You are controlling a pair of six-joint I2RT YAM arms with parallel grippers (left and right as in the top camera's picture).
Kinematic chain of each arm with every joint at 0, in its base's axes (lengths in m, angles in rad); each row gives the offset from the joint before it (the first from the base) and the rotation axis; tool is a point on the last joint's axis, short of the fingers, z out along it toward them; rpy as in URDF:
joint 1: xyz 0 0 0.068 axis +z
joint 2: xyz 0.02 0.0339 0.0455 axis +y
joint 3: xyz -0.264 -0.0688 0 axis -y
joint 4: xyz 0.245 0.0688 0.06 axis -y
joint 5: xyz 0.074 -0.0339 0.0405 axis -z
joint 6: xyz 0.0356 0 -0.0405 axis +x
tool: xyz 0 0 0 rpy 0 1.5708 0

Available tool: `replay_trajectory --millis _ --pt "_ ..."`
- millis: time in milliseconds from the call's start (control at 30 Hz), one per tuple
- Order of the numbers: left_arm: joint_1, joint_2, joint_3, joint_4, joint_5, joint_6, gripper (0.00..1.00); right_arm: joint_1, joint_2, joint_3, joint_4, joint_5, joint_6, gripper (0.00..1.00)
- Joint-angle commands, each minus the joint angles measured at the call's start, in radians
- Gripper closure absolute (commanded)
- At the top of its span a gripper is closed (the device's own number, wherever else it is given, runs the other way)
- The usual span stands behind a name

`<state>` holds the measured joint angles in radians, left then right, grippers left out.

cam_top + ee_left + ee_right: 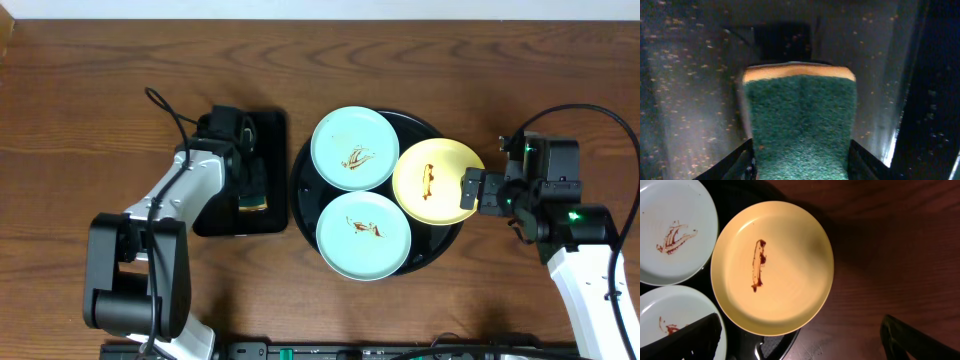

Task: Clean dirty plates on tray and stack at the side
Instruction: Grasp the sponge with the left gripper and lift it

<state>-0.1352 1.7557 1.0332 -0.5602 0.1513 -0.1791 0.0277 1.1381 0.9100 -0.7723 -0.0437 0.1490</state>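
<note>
The round black tray holds three plates with brown sauce smears: a mint-blue plate at the back, a second mint-blue plate at the front, and a pale yellow plate on the right. My right gripper is open and empty at the yellow plate's right edge. In the right wrist view its fingers straddle the yellow plate without touching it. My left gripper is closing on a green and yellow sponge, its fingers on both sides.
The sponge sits low in a small rectangular black tray left of the round tray. Both mint plates show at the left of the right wrist view. Bare wooden table lies right of the round tray.
</note>
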Motion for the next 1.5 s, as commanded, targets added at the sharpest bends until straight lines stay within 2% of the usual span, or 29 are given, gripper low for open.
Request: replay_trajectory --millis 0,133,333,600,667,967,1067,1200,1467 --pt "-0.032 0.008 0.017 -0.005 -0.042 0.012 0.48 0.004 0.001 0.022 0.001 0.014 -0.008 0.01" --pt "-0.058 0.008 0.017 -0.02 -0.079 0.008 0.48 0.004 0.001 0.022 -0.002 0.013 -0.008 0.01" --pt "-0.062 0.008 0.017 -0.025 -0.085 -0.002 0.67 0.004 0.001 0.022 -0.002 0.013 -0.008 0.01" --pt "-0.062 0.008 0.017 -0.025 -0.085 -0.002 0.79 0.004 0.001 0.022 -0.003 0.013 -0.008 0.01" --pt "-0.062 0.008 0.017 -0.025 -0.085 -0.002 0.85 0.004 0.001 0.022 -0.003 0.013 -0.008 0.01" --pt "-0.062 0.012 0.003 -0.025 -0.085 -0.002 0.85 0.004 0.001 0.022 -0.003 0.013 -0.008 0.01" --pt "-0.062 0.013 0.003 -0.024 -0.085 -0.002 0.92 0.004 0.001 0.022 -0.003 0.013 -0.008 0.01" --pt "-0.06 0.005 0.01 -0.026 -0.085 -0.002 0.92 0.004 0.001 0.022 -0.002 0.013 -0.008 0.01" --pt "-0.06 -0.109 0.032 -0.057 -0.097 -0.002 0.93 0.004 0.001 0.022 -0.002 0.013 -0.008 0.01"
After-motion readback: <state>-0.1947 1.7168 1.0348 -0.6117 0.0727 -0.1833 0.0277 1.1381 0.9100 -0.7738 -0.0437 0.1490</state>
